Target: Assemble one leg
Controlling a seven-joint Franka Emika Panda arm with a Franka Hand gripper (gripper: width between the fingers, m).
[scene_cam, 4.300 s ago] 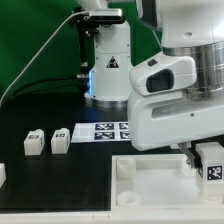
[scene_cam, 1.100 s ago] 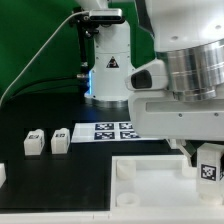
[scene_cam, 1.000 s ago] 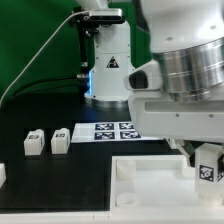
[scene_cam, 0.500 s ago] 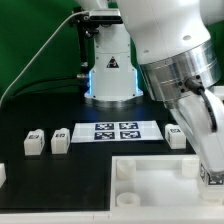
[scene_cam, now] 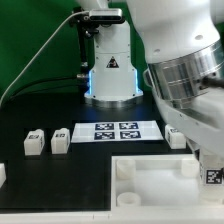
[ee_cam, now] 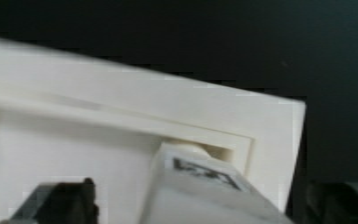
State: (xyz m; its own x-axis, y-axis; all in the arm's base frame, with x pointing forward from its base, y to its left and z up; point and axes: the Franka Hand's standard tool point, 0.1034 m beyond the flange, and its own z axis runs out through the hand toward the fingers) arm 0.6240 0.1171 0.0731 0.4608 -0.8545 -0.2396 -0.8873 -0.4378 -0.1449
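The leg (ee_cam: 208, 180), a small white block with a black-and-white tag, stands at a corner socket of the large white panel (ee_cam: 87, 110). My gripper (ee_cam: 202, 205) straddles it with dark fingers (ee_cam: 66, 205) set wide, and panel shows between finger and leg. In the exterior view the gripper (scene_cam: 212, 168) is at the panel's (scene_cam: 150, 172) near right corner, with the leg's tag (scene_cam: 213, 177) just showing. Two more legs (scene_cam: 35, 143) (scene_cam: 60, 141) lie at the left. Another leg (scene_cam: 176, 136) lies by the marker board's right end.
The marker board (scene_cam: 118, 129) lies behind the panel. A white robot base with a blue light (scene_cam: 108, 70) stands at the back. A further white piece (scene_cam: 2, 172) sits at the exterior view's left edge. The arm's bulk hides the right side.
The wrist has turned over the panel's corner. As the arm's body swung, it uncovered the leg by the marker board's right end. The tagged leg in the corner has stayed in place.
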